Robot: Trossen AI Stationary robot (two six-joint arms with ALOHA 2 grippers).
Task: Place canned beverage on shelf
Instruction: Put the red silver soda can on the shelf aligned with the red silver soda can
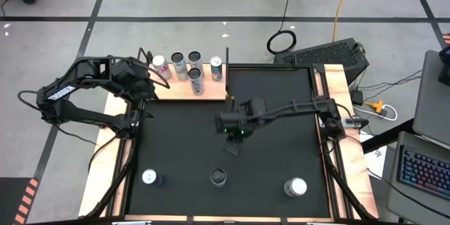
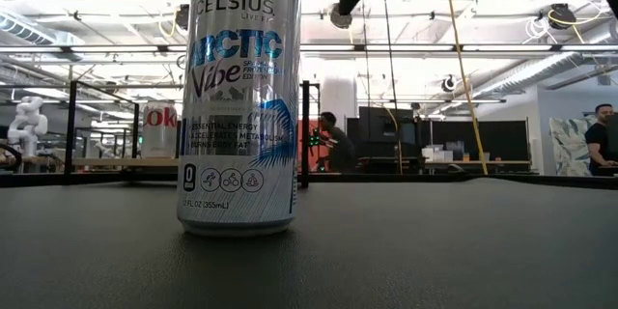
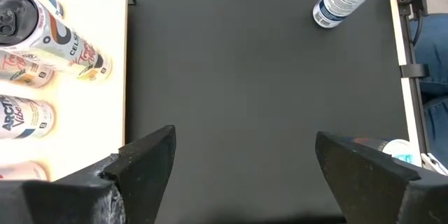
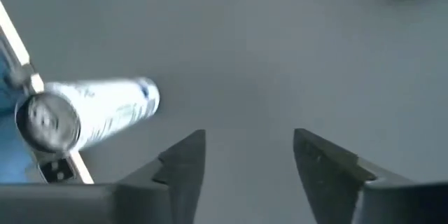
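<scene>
Right end effector (image 1: 234, 135) hovers mid-mat, fingers apart and empty.
Shelf (image 1: 184, 88) already carries five cans; three stand along the near edge. Best drop squarely over the middle can (image 1: 219, 176), then close. Left end effector (image 3: 241, 168) waits open beside the shelf.

The Arctic Vibe can (image 2: 238, 97) is cut off above its label.

A keyboard (image 1: 427, 172), a yellow cable (image 1: 340, 3) and a person (image 2: 335, 142) show.
</scene>
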